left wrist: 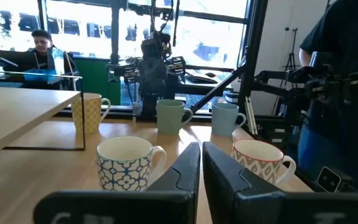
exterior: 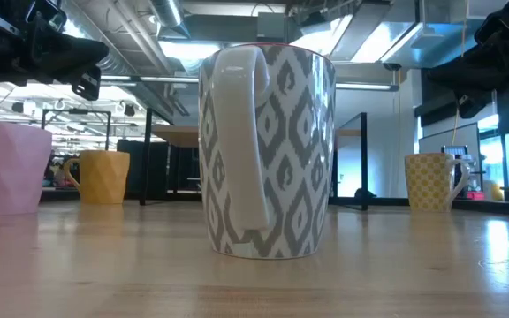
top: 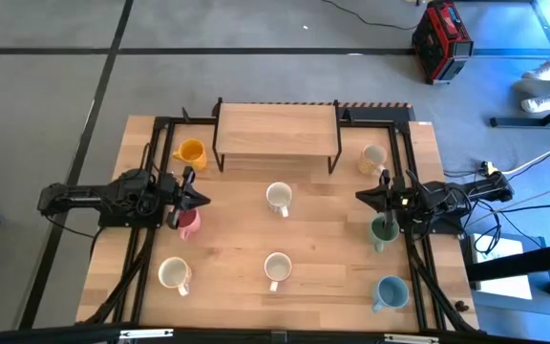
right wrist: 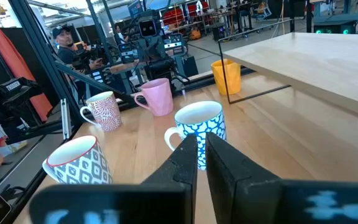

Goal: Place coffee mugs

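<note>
Several coffee mugs stand upright on their bases on the wooden table [top: 332, 287]. Orange-yellow [top: 191, 151], pink [top: 188, 223] and a red-patterned white one [top: 175, 274] are on the left. A blue-patterned mug [top: 278, 198] and a grey-patterned mug [exterior: 268, 150] are in the middle. Yellow-checked [top: 373, 159], green [top: 383, 230] and light blue [top: 391, 291] are on the right. My left gripper [top: 199, 199] hovers shut above the table beside the pink mug, pointing level toward the table's right. My right gripper [top: 361, 196] hovers shut, facing it, near the green mug.
A low wooden shelf on a black wire frame [top: 277, 134] stands at the table's far middle. Black frame rails [top: 156, 287] run along both sides. A red case [top: 442, 40] lies on the floor behind. People stand beyond the table's sides [left wrist: 334, 93].
</note>
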You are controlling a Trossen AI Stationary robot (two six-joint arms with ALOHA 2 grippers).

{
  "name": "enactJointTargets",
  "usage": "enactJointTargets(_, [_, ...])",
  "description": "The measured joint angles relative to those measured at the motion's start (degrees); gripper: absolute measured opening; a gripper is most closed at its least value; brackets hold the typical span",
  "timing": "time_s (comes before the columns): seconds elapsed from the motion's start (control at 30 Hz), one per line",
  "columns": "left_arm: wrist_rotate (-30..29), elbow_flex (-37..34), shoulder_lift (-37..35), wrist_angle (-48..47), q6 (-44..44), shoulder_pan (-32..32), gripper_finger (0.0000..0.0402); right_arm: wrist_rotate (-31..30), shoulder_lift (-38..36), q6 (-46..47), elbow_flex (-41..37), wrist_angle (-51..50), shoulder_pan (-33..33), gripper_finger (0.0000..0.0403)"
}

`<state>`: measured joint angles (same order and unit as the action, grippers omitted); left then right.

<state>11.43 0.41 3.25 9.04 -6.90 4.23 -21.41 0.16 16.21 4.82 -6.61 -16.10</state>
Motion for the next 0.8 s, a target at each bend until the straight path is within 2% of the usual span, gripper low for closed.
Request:
enactJointTargets(0.5, [0.0,0.0,0.0,0.0,0.0,0.0,0.0014,-0.1,0.0,0.0,0.0,0.4,0.0,0.0024])
enactJointTargets(0.63, [0.0,0.0,0.0,0.0,0.0,0.0,0.0014,-3.8,0.3,0.5,0.0,5.3,0.1,0.0024])
enactJointTargets(0.8, [-3.3,0.0,0.0,0.0,0.0,0.0,0.0014,-4.4,0.4,7.3,0.0,10.9,0.0,0.0024])
